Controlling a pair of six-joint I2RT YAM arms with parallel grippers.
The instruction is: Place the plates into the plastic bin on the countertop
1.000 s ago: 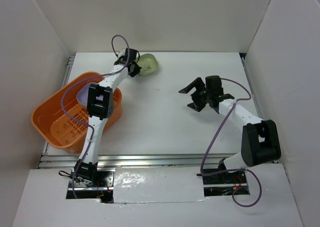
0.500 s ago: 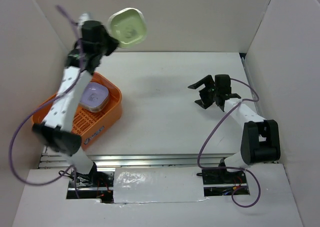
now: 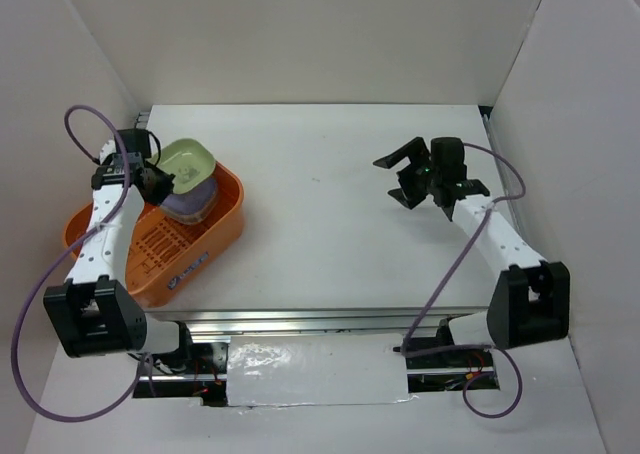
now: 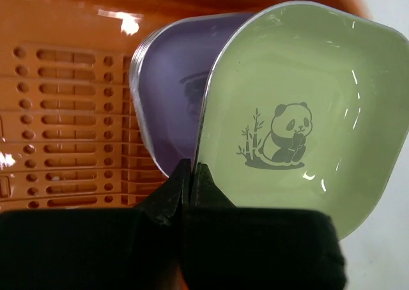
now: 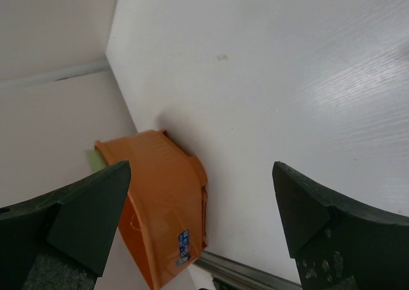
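The orange plastic bin sits at the left of the white countertop. A lilac plate stack lies in its far right corner. My left gripper is shut on the rim of a green plate and holds it tilted just above the lilac plates. In the left wrist view the green plate shows a panda print, with the lilac plate behind it and my left gripper pinching its edge. My right gripper is open and empty above the countertop at the right.
White walls enclose the countertop on three sides. A metal rail runs along the front edge. The right wrist view looks across the bare white surface at the bin, between its own open gripper.
My left arm has swung the green plate from the far middle of the countertop, up high, then down over the bin's lilac plates. The bin has not shifted. The right gripper moved slightly right.
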